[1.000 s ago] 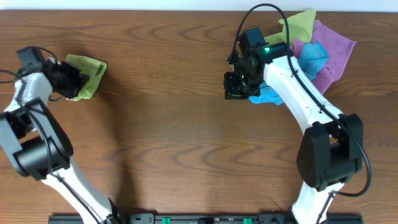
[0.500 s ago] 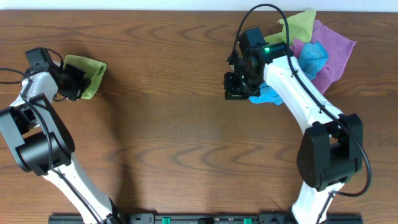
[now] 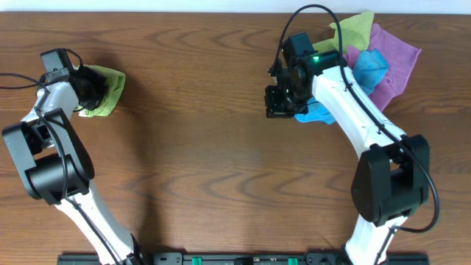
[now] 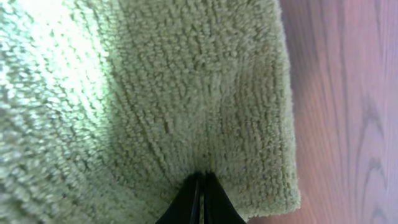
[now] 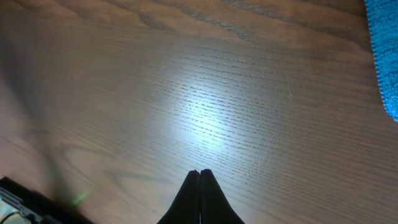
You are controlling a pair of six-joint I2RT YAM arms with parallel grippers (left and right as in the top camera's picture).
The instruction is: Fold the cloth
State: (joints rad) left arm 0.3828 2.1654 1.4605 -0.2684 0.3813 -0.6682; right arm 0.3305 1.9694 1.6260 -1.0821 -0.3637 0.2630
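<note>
A folded green cloth lies at the far left of the table and fills the left wrist view. My left gripper is shut, its tips pressed against the cloth's surface near its folded edge. My right gripper is shut and empty over bare wood. A light blue cloth lies just right of it, and its edge shows in the right wrist view.
A pile of cloths sits at the back right: a purple one, a yellow-green one and a blue one. The wooden table has open surface in the middle and front.
My left arm has moved slightly toward the back and down, bringing the gripper further onto the green cloth. The right arm has not moved.
</note>
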